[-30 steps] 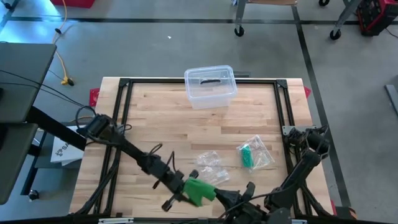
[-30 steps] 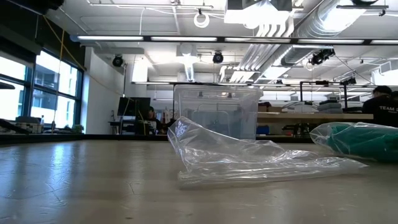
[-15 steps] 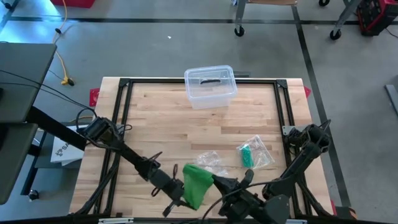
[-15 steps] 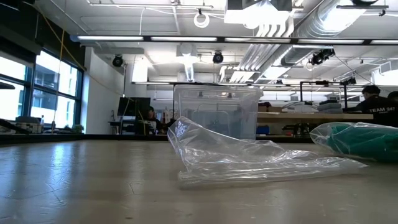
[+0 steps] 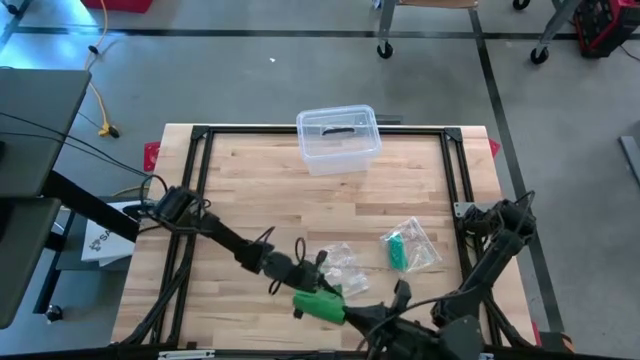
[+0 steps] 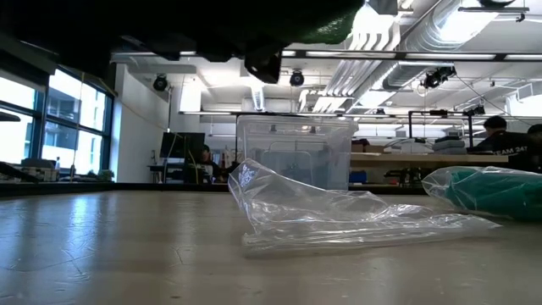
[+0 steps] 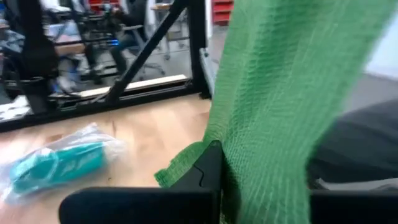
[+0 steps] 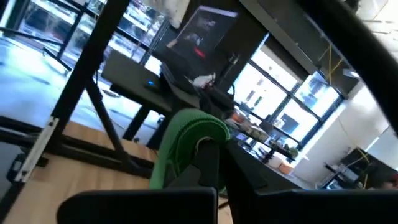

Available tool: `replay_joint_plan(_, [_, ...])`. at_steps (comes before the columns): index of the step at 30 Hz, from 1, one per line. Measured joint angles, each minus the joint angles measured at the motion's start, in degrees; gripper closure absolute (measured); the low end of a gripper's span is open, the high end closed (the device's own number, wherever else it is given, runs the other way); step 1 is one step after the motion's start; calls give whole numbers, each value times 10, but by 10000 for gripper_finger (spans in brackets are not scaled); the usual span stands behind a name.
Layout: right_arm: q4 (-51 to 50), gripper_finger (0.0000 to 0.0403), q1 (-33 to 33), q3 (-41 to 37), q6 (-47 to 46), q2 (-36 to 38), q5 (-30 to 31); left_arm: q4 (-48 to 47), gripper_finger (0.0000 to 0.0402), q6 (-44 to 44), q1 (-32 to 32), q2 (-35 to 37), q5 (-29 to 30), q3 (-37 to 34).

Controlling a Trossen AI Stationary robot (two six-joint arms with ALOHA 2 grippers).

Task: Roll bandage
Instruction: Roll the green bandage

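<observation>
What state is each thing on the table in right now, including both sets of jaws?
Green bandage: off the table, held between both grippers.
Left gripper: jaws shut on the bandage.
Right gripper: jaws shut on the bandage.
Clear tub: upright, no lid on.
Empty clear bag: crumpled flat.
Teal bandage bag: lying flat, roll inside.

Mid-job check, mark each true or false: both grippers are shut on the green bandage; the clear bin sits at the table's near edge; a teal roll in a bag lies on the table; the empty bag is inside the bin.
1. Both the left gripper and right gripper are shut on the green bandage. True.
2. The clear bin sits at the near edge. False: it is at the far edge.
3. A bagged teal roll lies on the table. True.
4. The empty bag is in the bin. False: it lies on the table beside the bandage.
</observation>
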State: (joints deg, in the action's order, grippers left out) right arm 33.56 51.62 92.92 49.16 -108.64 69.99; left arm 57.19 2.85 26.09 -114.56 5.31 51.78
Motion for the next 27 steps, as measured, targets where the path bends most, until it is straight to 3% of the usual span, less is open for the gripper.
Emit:
replay_joint_plan(3, [2,402,7,0,11,0,64,0,401,-27,-2,2,-76,6])
replay_joint_plan(8, [-7,402,-13,0,59,0,187,-6,401,-55,64,24,-212,30])
replay_joint_plan(12, [-95,399,-48,0,43,0,196,-10,401,-44,120,69,-266,62])
replay_joint_plan(16, [-222,400,-77,0,-47,1,200,-48,401,10,164,155,-290,82])
replay_joint_plan(19, [-328,401,-87,0,-147,0,190,-136,401,58,179,231,-262,96])
replay_joint_plan(27, [-635,402,-83,0,-529,0,112,-370,401,78,169,358,-2,105])
